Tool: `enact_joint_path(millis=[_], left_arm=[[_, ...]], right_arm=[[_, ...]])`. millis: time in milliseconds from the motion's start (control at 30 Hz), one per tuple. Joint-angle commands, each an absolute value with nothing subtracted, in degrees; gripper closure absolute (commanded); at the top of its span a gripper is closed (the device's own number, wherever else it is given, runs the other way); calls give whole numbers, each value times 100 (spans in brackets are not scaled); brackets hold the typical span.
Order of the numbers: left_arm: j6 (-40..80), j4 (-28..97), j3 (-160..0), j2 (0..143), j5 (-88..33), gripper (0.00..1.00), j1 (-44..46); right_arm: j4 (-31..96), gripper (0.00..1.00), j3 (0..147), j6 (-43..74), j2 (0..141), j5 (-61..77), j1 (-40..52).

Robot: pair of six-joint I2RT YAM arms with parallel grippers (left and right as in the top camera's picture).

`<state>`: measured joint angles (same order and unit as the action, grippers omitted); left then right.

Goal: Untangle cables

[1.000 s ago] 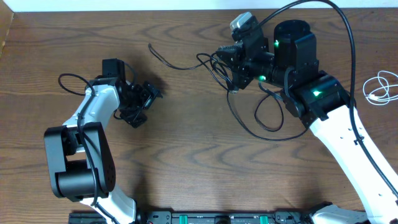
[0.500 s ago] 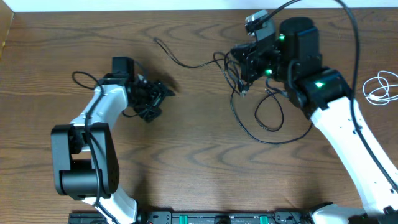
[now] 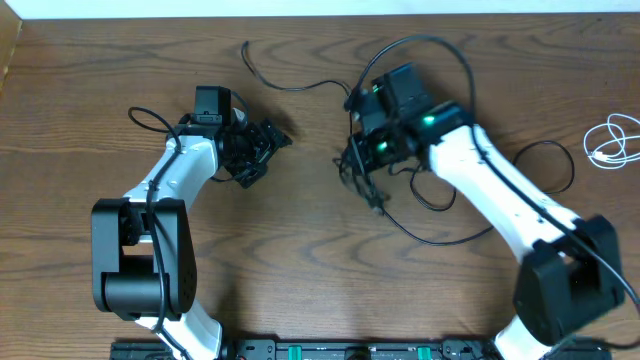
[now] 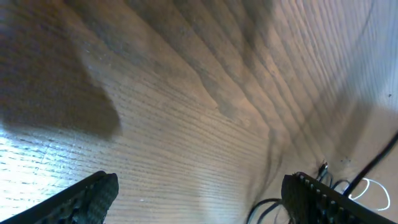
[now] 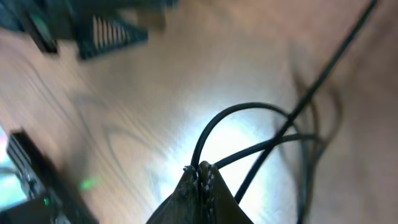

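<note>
Your right pincer point(image 3: 362, 165) is pinched fully together on the black cable point(image 3: 300, 88). In the right wrist view a loop of that cable arches up out of the meeting tips. From the grip, one run trails off toward your left pincer's side and ends in a free tail past it, on the side away from the arm bases. The remainder lies in loose loops just beneath the right pincer and out to its right.

Your left pincer point(image 3: 268, 148) stands wide open and holds nothing. The nearest stretch of black cable lies between the two pincers, apart from the left one and not touching it.

The white cable point(image 3: 610, 140) sits coiled by itself well out to the right of the right pincer, clear of the black cable.

The bench point(image 3: 300, 280) is dark brown wood with a strong wavy grain. A pale strip runs along its far edge, and you cannot tell what that is. The thicker arm wire point(image 3: 440, 42) arcs over the right wrist and is fixed to the arm.

Only the overhead view gives you the full lie of both cables. The right wrist view shows the grip itself most closely. The left wrist view shows both fingers at the bottom corners with bare wood between them, plus a bit of black cable and a small white loop far off at lower right.
</note>
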<state>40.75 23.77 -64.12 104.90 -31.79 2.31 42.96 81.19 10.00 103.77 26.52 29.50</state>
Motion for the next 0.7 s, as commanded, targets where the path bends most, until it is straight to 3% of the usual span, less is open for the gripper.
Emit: enact_joint_path(millis=[0,33,100,167,233,267,500,667], left_arm=[[4117,2338,-6473,10527,-3079,10,381],[4110,2303,-6473,10527,-3079,9,429],[4051,2222,-6473,10527,-3079,9,499],[4051,2141,-6475,10527,-3081,9,552],[4049,2130,-6514,10527,-3081,8,561],[4023,2132,-6543,10527,-3083,9,561],[3129,2788,-7170,10510,-2971,8,666],[2539,3214,-7417,10512,-2383,9,1098]], right_arm=[[4486,95,8093,648,10639,2950,3210],[4525,90,8095,478,10667,3065,3245],[4589,68,8103,178,10634,3437,3262],[4657,53,8145,-25,10525,3946,3223],[4694,14,8165,-95,10318,4219,3129],[4705,1,8165,-95,10213,4189,3076],[4950,1,8165,292,9714,2615,2467],[5059,1,8147,554,9786,2427,1999]])
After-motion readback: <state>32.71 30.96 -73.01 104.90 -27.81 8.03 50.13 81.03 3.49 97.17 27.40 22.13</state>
